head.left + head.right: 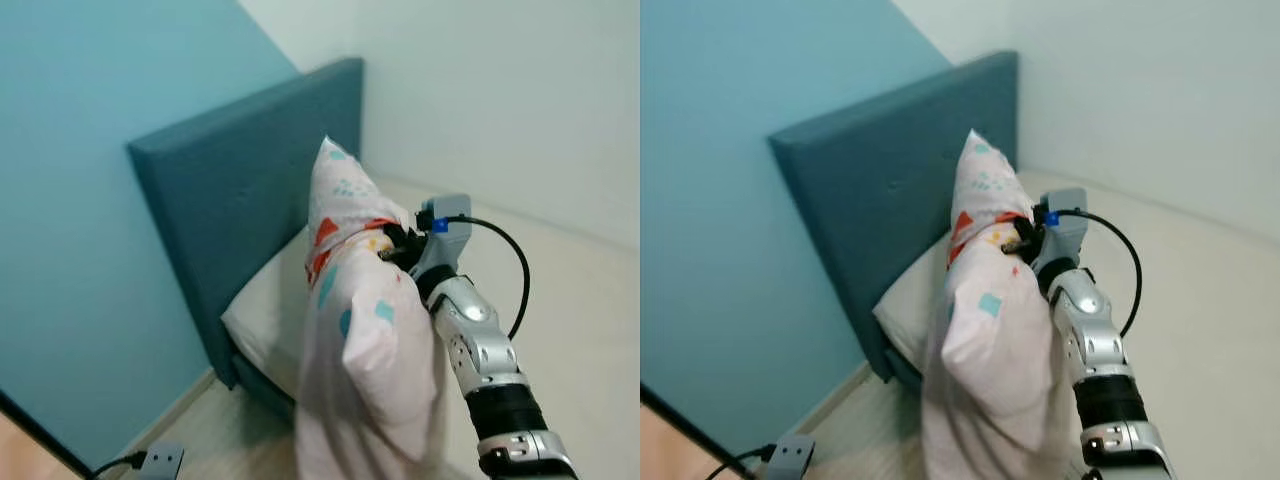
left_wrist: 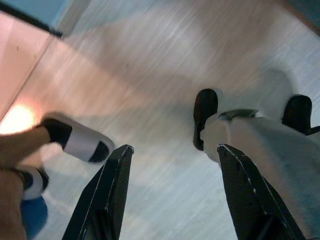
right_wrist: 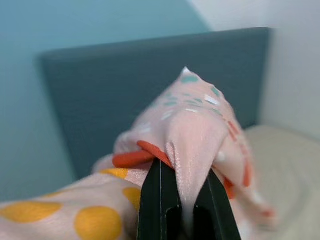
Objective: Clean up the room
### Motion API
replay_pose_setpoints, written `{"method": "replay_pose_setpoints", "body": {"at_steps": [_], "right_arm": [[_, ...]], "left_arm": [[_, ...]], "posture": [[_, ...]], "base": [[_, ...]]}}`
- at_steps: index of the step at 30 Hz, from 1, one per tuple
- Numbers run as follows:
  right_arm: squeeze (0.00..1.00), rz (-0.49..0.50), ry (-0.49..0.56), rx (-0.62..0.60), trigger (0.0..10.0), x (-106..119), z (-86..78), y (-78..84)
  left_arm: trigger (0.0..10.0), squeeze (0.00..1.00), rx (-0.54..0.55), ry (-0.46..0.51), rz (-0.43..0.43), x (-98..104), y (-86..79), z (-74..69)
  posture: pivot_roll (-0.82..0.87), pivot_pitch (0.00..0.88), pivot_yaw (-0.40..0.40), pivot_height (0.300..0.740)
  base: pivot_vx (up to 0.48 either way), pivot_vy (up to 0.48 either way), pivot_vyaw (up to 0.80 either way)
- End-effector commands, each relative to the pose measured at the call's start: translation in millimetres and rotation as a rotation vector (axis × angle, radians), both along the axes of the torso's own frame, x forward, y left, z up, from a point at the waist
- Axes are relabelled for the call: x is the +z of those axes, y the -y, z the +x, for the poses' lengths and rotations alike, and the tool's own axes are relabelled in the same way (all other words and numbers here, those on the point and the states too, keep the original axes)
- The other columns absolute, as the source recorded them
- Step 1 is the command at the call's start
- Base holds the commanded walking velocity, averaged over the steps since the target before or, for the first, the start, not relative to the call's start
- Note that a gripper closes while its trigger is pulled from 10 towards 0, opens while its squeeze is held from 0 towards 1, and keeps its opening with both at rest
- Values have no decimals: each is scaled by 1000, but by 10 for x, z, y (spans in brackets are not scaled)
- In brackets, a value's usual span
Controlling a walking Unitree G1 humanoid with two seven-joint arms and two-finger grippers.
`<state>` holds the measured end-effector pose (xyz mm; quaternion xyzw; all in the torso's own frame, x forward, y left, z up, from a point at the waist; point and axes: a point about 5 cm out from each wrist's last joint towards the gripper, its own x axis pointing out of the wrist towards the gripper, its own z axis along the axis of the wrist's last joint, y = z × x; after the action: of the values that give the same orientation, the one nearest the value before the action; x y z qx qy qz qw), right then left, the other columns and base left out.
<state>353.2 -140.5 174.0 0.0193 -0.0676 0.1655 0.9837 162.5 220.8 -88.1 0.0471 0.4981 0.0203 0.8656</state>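
A pale pink blanket point(image 1: 365, 330) with teal, orange and yellow patches hangs upright in the air in front of the bed. My right gripper point(image 1: 392, 247) is shut on a bunched fold near its top; in the right wrist view the black fingers point(image 3: 160, 200) pinch the fabric point(image 3: 192, 130) tightly. The blanket's lower end droops below the arm. My left gripper point(image 2: 172, 150) hangs low over the pale wooden floor point(image 2: 150, 75), open, with nothing between its fingers.
A teal padded headboard point(image 1: 240, 190) stands against the light blue wall point(image 1: 70, 200). A cream mattress lies on the bed. A camera housing sits on my left gripper. A person's feet in white slippers point(image 2: 82, 142) stand near my left gripper.
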Motion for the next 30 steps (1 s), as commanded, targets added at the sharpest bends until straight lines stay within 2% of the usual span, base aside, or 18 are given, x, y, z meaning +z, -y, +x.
{"method": "replay_pose_setpoints", "body": {"at_steps": [1,7,8,12,13,18,21,25,30], "right_arm": [[0,3,103,7,10000,233,13,-17],[0,-29,95,-38,10000,215,41,1],[0,-29,89,-106,10000,211,66,76],[0,-18,92,-152,10000,224,78,147],[0,-1,108,-210,10000,255,83,241],[0,18,113,-258,10000,269,87,319],[0,62,115,-292,10000,292,96,377],[0,66,117,-287,10000,298,102,366],[0,46,105,-193,10000,261,73,273]], "left_arm": [[10000,0,-1,-12,-5,-12,-10,-34],[10000,0,1,-8,-16,-14,15,-28],[10000,0,3,-6,-19,-14,22,-23],[10000,0,2,-5,-20,-14,25,-21],[10000,0,0,-1,-29,-13,40,-14],[10000,0,-9,-1,-30,-13,57,-7],[10000,0,17,18,-29,2,60,30],[10000,0,15,28,-24,14,63,59],[10000,0,12,37,-18,30,59,94]], "posture": [[-13,0,-16,740],[-14,0,-18,740],[-15,0,-20,740],[-15,0,-20,740],[-18,0,-18,740],[-16,0,-20,740],[-16,0,-20,740],[-14,0,-22,740],[-14,0,-19,740]], "base": [[0,-472,781],[0,-472,600],[0,-472,0],[0,-472,0],[0,-472,0],[0,-406,0],[0,0,0],[0,0,0],[0,0,160]]}}
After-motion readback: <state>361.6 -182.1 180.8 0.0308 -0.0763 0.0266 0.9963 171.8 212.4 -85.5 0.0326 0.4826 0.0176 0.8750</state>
